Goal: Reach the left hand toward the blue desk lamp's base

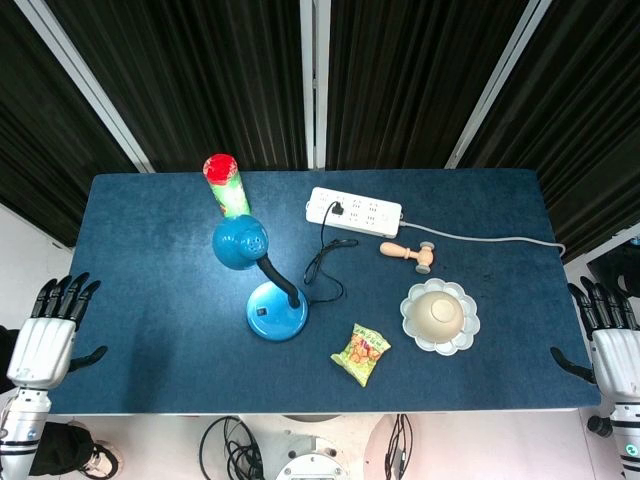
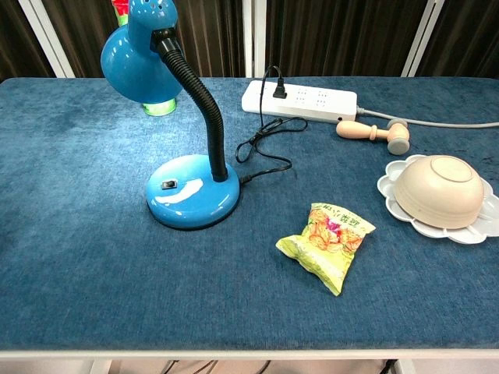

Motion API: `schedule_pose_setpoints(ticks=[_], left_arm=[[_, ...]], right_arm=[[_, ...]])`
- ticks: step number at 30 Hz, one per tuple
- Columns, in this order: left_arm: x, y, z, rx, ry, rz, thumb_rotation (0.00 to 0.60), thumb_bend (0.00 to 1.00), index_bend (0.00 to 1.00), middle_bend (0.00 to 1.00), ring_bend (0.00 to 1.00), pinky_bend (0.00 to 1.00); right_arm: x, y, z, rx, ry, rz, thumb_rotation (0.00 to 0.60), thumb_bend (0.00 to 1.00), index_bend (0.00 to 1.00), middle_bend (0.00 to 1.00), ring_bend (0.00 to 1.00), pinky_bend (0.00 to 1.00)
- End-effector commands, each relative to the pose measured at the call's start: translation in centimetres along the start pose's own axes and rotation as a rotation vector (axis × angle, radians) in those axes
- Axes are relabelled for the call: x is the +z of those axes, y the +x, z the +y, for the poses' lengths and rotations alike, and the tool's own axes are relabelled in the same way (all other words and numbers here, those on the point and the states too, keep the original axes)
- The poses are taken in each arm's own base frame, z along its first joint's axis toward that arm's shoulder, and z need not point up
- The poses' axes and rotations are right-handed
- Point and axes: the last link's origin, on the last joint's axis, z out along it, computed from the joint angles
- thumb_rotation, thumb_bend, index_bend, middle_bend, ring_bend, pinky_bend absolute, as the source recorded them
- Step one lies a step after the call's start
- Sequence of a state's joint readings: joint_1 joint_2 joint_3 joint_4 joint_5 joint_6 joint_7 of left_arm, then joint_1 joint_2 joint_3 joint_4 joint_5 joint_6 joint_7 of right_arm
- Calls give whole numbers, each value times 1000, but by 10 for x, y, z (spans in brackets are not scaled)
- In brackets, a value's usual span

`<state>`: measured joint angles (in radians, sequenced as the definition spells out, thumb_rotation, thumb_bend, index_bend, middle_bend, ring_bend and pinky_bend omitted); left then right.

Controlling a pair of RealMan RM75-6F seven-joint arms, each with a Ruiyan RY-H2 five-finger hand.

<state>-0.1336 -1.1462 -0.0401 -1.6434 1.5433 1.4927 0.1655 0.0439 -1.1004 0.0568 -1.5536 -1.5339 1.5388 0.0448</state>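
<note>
The blue desk lamp stands left of the table's middle, its round base point(image 1: 277, 312) point(image 2: 192, 192) carrying a small switch on top, with a black flexible neck point(image 2: 201, 101) rising to the blue shade point(image 1: 239, 243) point(image 2: 140, 56). My left hand point(image 1: 47, 333) hangs off the table's left edge, fingers straight and apart, holding nothing, well to the left of the base. My right hand point(image 1: 612, 343) sits off the right edge, fingers also spread and empty. Neither hand shows in the chest view.
Behind the lamp stands a green can with a red lid point(image 1: 227, 185). The lamp's black cord point(image 1: 322, 262) runs to a white power strip point(image 1: 353, 211). A small wooden mallet point(image 1: 407, 253), an upturned beige bowl on a flower-shaped plate point(image 1: 440, 317) and a yellow snack bag point(image 1: 361, 353) lie to the right.
</note>
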Motion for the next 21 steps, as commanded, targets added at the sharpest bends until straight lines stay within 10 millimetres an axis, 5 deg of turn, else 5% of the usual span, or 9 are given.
schedule_pose_setpoints(ticks=[1, 12, 15, 21], left_arm=[[-1, 1, 0, -2, -2, 2, 600, 0, 91, 22, 0, 0], [-2, 1, 7, -16, -43, 13, 600, 0, 91, 22, 0, 4], [-1, 2, 13, -27, -72, 10, 600, 19, 91, 85, 16, 108], [10, -8, 40, -51, -183, -24, 600, 236, 155, 591, 577, 654]], right_arm=[[-1, 1, 0, 3, 0, 4, 600, 125, 0, 0, 0, 0], [-4, 4, -1, 12, 8, 17, 600, 125, 0, 0, 0, 0], [-3, 7, -2, 16, 9, 26, 600, 124, 0, 0, 0, 0], [-4, 5, -2, 17, 13, 15, 600, 124, 0, 0, 0, 0]])
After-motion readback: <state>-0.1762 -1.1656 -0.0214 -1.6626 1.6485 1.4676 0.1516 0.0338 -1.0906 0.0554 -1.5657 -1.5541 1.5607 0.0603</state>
